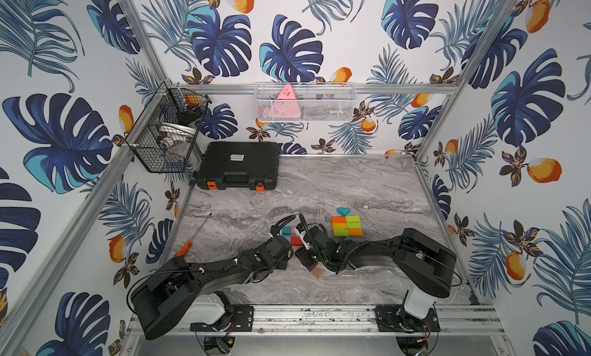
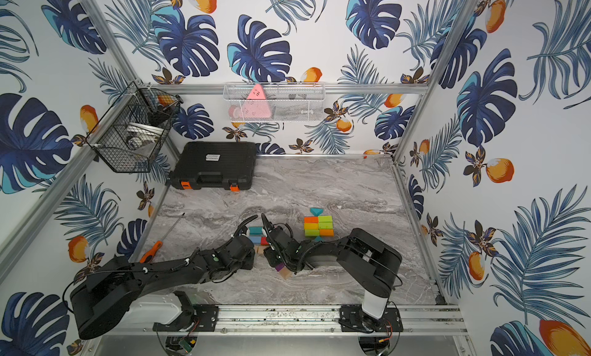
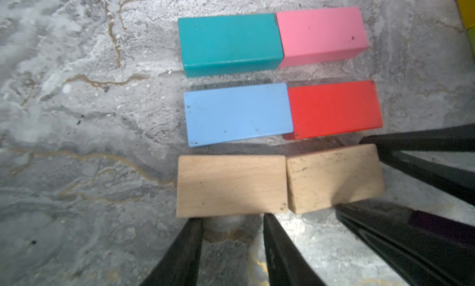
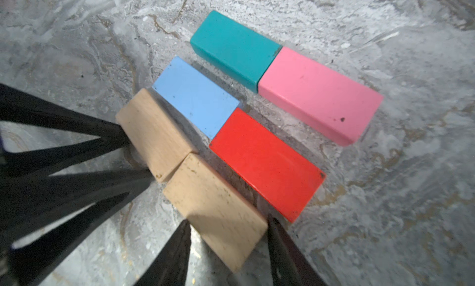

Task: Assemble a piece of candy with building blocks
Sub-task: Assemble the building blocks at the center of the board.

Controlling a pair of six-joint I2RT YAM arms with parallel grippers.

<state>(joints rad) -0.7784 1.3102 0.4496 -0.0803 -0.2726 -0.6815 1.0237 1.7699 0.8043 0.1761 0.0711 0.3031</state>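
Note:
Six building blocks lie in three pairs in the left wrist view: teal with pink, blue with red, and two of plain wood. My left gripper is open a little, its tips against the near edge of one plain wood block and nothing between them. My right gripper is shut across the other plain wood block, one finger beside the red block. In both top views the arms hide most of this group.
A joined set of orange, yellow and green blocks with a teal triangle lies to the right. A purple block shows under the right arm. An orange-handled screwdriver lies at the left, a black case at the back left.

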